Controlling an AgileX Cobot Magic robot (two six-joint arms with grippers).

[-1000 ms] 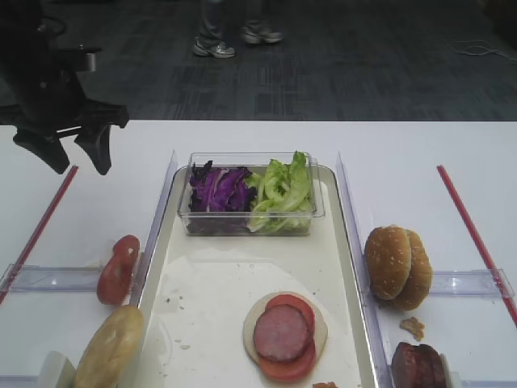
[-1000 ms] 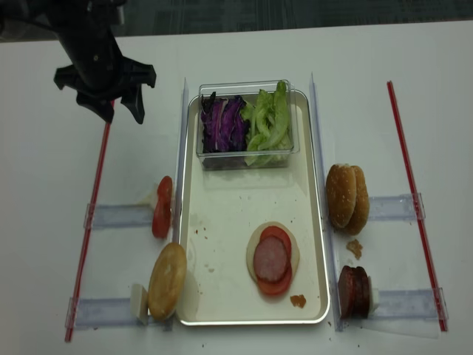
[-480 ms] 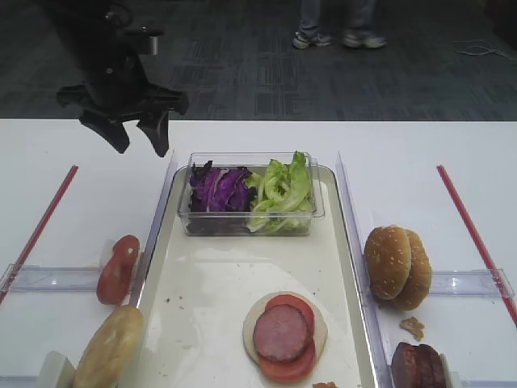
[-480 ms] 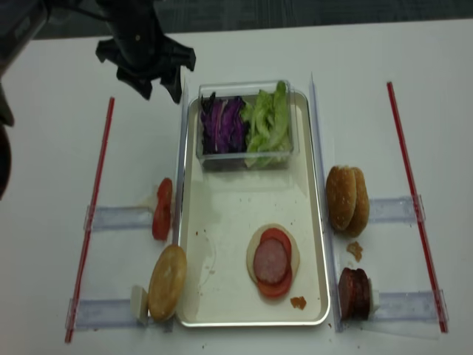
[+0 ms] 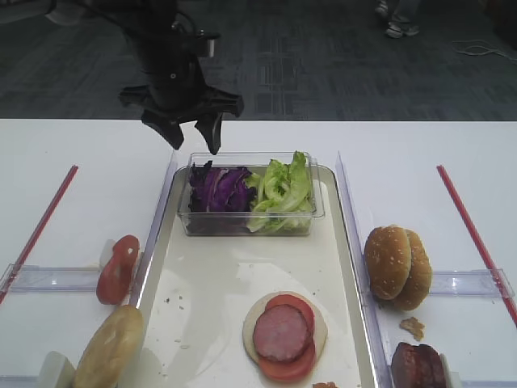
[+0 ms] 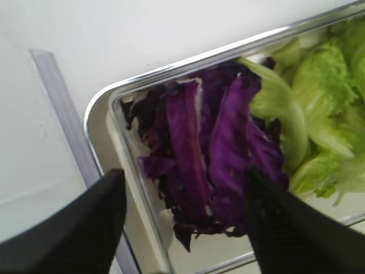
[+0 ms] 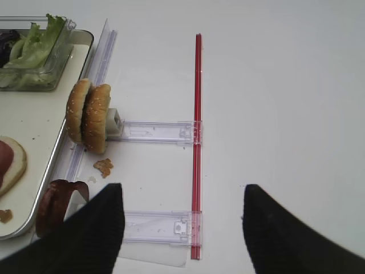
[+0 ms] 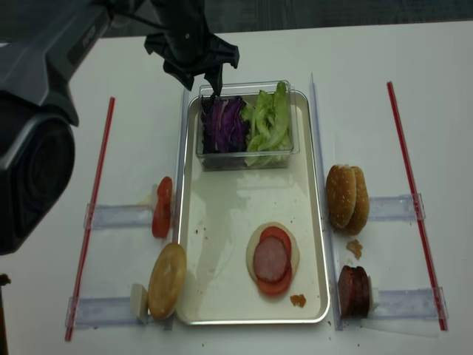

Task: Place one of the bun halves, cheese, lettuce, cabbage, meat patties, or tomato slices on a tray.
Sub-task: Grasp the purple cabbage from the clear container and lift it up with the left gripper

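We see the left end effector [image 5: 195, 137] hanging over the far-left corner of the clear tub [image 5: 242, 222], fingers spread wide and gripping nothing, directly above the cabbage [image 6: 211, 160] beside the lettuce [image 5: 281, 192]. On the tray [image 8: 222, 222], a meat patty [image 5: 281, 332] sits on tomato slices [image 5: 284, 365]. The right end effector [image 7: 179, 228] is spread open, empty, above the worktop [image 7: 274, 85].

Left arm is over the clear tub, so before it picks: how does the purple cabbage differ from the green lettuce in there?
The cabbage is deep purple in long, fairly flat strips; the lettuce is light green and frilly. The cabbage fills the tub's left half, by the open left gripper; the lettuce fills the right half and stands taller above the rim. Both sit loose in the clear tub on the tray.
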